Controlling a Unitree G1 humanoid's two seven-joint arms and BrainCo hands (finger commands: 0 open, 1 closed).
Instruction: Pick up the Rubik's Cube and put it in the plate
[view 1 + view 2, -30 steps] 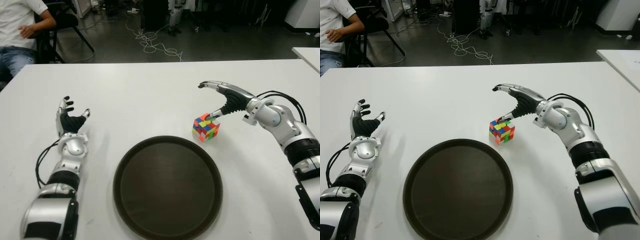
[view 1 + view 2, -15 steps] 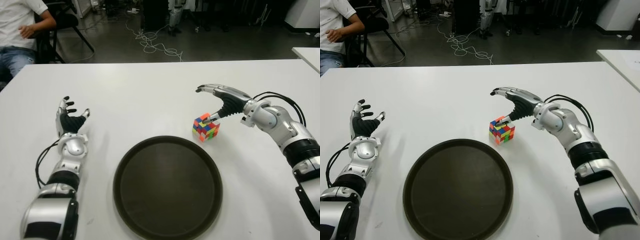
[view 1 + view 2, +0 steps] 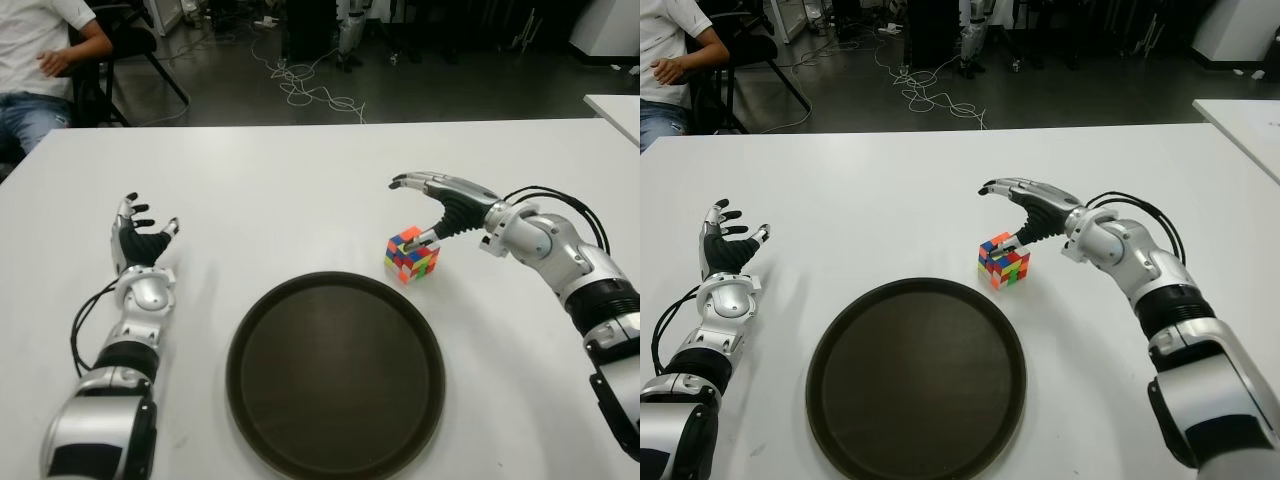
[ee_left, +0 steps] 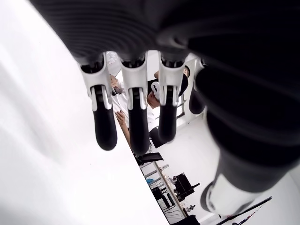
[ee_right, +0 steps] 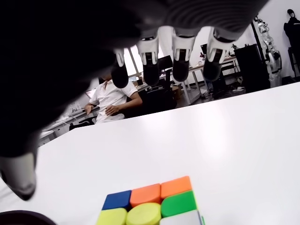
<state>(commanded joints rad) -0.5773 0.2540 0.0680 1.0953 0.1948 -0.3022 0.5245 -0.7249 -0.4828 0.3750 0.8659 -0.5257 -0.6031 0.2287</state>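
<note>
The Rubik's Cube (image 3: pixel 412 254) stands on the white table (image 3: pixel 300 190), just beyond the right rim of the round dark plate (image 3: pixel 335 375). My right hand (image 3: pixel 428 205) hovers over the cube from the right, fingers spread above it and the thumb tip down at its top right edge. In the right wrist view the cube (image 5: pixel 152 208) lies below the extended fingers (image 5: pixel 180 63), not grasped. My left hand (image 3: pixel 140 240) shows at the far left of the table, palm facing inward, fingers spread and holding nothing.
A seated person (image 3: pixel 45 60) is beyond the table's far left corner, by a chair. Cables (image 3: pixel 310 90) lie on the dark floor behind. A second white table's corner (image 3: pixel 615 105) shows at far right.
My right hand has slid a little left and lower toward the cube, its thumb now at the cube's top edge. Cube, plate and left hand have not moved.
</note>
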